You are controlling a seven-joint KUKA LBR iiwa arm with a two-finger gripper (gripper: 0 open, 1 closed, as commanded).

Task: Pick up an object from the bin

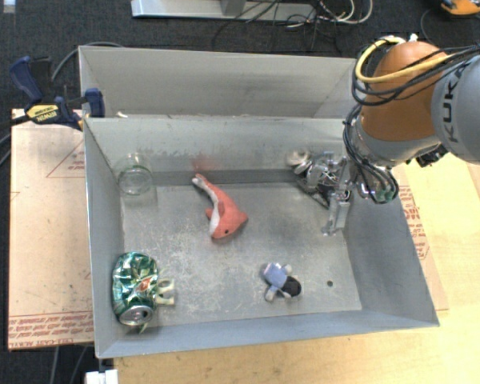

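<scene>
Since the task names no single thing, the choice falls among several loose pieces, all lying left of the end effector (334, 221). Farthest left and toward the front lies a crushed green can (136, 289). A clear glass (134, 181) stands far left by the back wall. A pink toy fish (222, 214) lies almost straight to the left, its long axis running from back-left to front-right. A small blue and black toy (282, 282) lies left and forward, and I judge it the shortest reach. The end effector hangs low near the bin's (100, 214) right wall; whether it is spread or pressed together I cannot tell. Its grey floor is flat, with open room around some pieces.
</scene>
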